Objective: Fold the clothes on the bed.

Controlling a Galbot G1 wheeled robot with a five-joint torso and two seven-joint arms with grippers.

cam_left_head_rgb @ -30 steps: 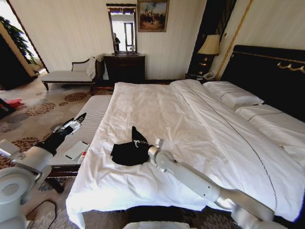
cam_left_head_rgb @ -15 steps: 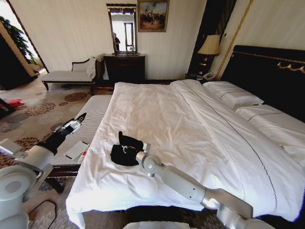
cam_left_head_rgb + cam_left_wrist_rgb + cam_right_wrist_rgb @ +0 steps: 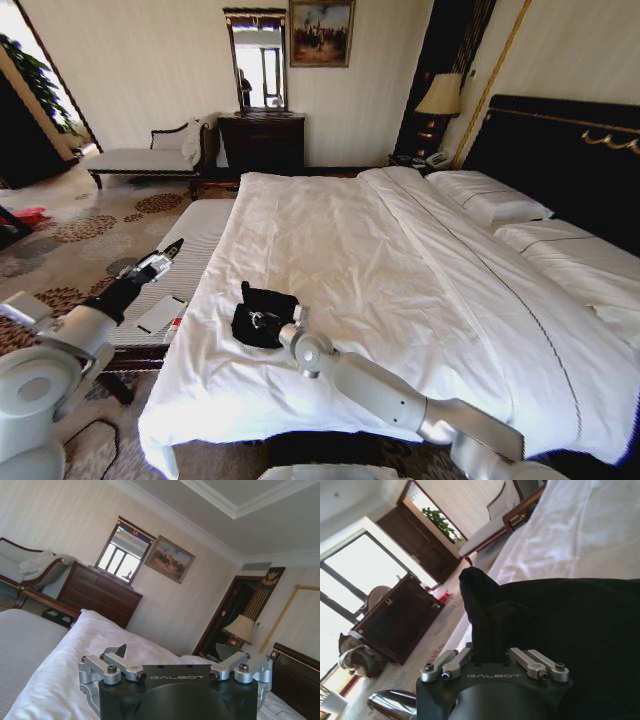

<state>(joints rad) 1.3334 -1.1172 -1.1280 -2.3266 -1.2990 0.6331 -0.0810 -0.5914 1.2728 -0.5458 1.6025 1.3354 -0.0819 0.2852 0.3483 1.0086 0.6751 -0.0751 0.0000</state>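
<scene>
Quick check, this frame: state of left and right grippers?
Left gripper: open, holding nothing, out over the bench beside the bed.
Right gripper: closed on the black T-shirt.

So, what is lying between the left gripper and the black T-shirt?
In the head view, the white duvet's edge lies between the left gripper and the black T-shirt; so does a white card with a small red item, on the bench.

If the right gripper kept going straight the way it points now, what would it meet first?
The right gripper is already at the black T-shirt; its wrist view shows black fabric directly ahead, so it would press into the shirt and the bed beneath.
</scene>
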